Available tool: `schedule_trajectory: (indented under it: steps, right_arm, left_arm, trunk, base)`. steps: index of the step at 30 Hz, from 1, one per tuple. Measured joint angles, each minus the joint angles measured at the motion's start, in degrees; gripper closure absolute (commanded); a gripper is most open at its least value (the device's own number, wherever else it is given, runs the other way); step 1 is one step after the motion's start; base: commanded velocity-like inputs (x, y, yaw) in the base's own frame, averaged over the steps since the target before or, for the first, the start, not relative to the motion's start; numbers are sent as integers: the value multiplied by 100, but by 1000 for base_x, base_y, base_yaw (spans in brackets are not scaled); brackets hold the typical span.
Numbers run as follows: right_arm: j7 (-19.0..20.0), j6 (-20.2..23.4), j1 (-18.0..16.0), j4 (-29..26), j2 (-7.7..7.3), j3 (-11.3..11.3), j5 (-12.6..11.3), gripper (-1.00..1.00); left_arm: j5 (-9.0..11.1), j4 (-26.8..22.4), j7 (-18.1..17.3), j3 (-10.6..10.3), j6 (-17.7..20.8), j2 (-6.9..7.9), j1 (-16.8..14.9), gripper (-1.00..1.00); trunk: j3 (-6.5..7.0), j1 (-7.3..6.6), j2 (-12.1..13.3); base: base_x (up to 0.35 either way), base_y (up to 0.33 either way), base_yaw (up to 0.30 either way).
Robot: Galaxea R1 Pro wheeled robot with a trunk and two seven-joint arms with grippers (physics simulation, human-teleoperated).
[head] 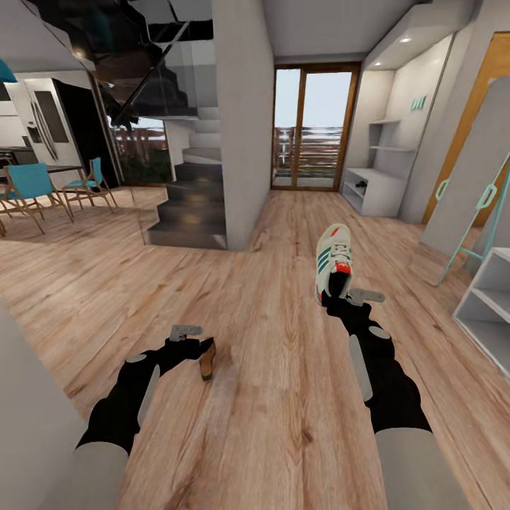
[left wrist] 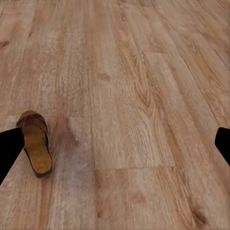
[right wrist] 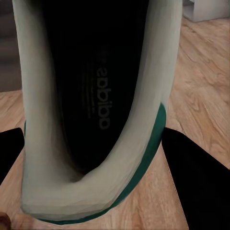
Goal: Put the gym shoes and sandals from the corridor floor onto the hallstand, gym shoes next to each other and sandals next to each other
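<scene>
Head view: a wide corridor with a wood-plank floor [head: 269, 397] runs toward a glass door [head: 314, 127] at the far end. The pale shoe rack [head: 375, 190] stands against the right wall near that door, with something small and dark on its lower shelf, too small to identify. A dark staircase [head: 188, 205] rises at centre left, and blue chairs [head: 32, 185] stand further left. The right pincer [head: 338, 287] is clamped on the heel end of a cream sneaker [head: 333, 258] with green stripes and a red tongue, held above the floor with its toe pointing away. The left pincer [head: 198, 347] sits low beside a brown sandal [head: 207, 363] lying flat on the floor, clear of it.

Left wrist view: the sandal [left wrist: 36, 143] lies on the floor beyond one dark finger [left wrist: 8, 153], while the other finger [left wrist: 223, 143] is far across the picture, so the pincer is spread wide, not touching the sandal.

Right wrist view: the sneaker's [right wrist: 96, 105] dark opening and cream heel rim loom close, with the black fingers [right wrist: 196, 177] on either side.
</scene>
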Motion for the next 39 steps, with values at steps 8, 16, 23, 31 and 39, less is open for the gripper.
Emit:
schedule_trajectory:
  steps: [8, 16, 23, 31, 39]
  right_arm:
    - [0, -2, -1, 3, 1, 1, 3, 100]
    - [0, -2, -1, 3, 1, 1, 5, 100]
    - [0, -2, -1, 3, 1, 1, 8, 100]
    - [0, -1, -1, 1, 1, 1, 8, 100]
    - [0, 0, 0, 0, 0, 0, 8, 100]
  left_arm:
    - [0, -3, 0, 8, 3, 1, 0, -100]
    - [0, 5, 0, 10, -6, 1, 2, -100]
    - [0, 6, 0, 10, -7, 1, 2, -100]
    - [0, 7, 5, 9, -19, 1, 3, -100]
    - [-7, 30, 43, 6, -263, -10, 31, -100]
  trunk:
    - [0, 0, 0]
    - [0, 0, 0]
    - [2, 0, 0]
    - [17, 0, 0]
    - [19, 0, 0]
  base:
    - [303, -176, 207]
    - [323, -161, 296]
    - [313, -189, 297]
    - [306, -199, 243]
    - [287, -220, 15]
